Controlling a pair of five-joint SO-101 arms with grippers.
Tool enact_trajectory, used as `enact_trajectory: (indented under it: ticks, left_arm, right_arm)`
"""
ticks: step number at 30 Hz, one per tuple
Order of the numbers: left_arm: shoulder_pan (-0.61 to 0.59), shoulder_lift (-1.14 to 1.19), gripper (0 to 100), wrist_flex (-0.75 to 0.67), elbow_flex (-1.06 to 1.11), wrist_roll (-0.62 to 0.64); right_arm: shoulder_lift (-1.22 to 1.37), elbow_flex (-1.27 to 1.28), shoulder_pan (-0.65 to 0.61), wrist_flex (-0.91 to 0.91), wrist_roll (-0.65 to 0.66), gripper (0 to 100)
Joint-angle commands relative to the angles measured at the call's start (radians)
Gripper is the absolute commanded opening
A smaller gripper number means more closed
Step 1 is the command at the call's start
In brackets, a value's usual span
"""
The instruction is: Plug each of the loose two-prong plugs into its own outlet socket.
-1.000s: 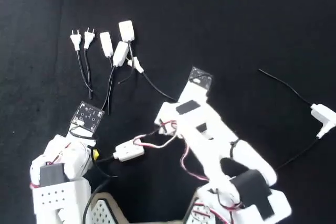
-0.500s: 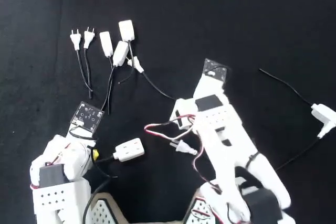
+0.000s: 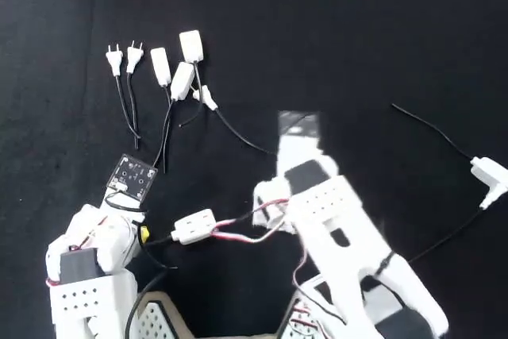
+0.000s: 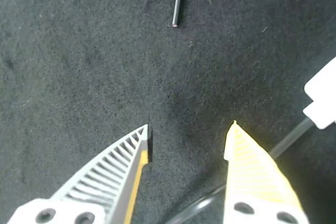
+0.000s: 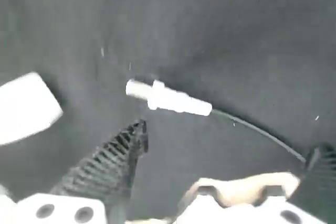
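Hovering open-jawed, the right gripper (image 5: pixel 229 137) faces a white corded plug (image 5: pixel 168 98); the left gripper (image 4: pixel 189 126) gapes empty. Light and rigid, the plug likely suits a grasp across its body.

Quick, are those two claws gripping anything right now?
Left gripper: open, holding nothing.
Right gripper: open, empty, white corded plug just past its fingertips.

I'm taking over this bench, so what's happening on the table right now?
It's a plug-into-socket job on a black cloth. The right gripper is open with a white plug lying loose just ahead of it. The left gripper is open over bare cloth beside a white socket block. Two more two-prong plugs lie unplugged.
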Motion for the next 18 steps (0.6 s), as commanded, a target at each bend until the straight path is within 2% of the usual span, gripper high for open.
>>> enact_trajectory:
  ticks: [1, 5, 7, 16, 18]
  left_arm:
    - [0.012, -0.002, 24, 0.012, -0.004, -0.011]
    - [0.012, -0.002, 24, 0.012, -0.004, -0.011]
    - [0.012, -0.002, 24, 0.012, -0.004, -0.011]
    - [0.012, -0.002, 24, 0.012, -0.004, -0.011]
    - [0.012, -0.002, 24, 0.011, -0.004, -0.011]
  right_arm:
    - [0.018, 0.007, -0.061, 0.011, 0.207, 45.6]
    - [0.051, -0.001, -0.063, -0.005, 0.468, 45.6]
    - [0.073, -0.001, -0.068, -0.014, 0.545, 45.6]
    - [0.351, -0.016, -0.068, -0.092, 0.717, 45.3]
    - [0.415, -0.041, -0.068, -0.133, 0.732, 40.7]
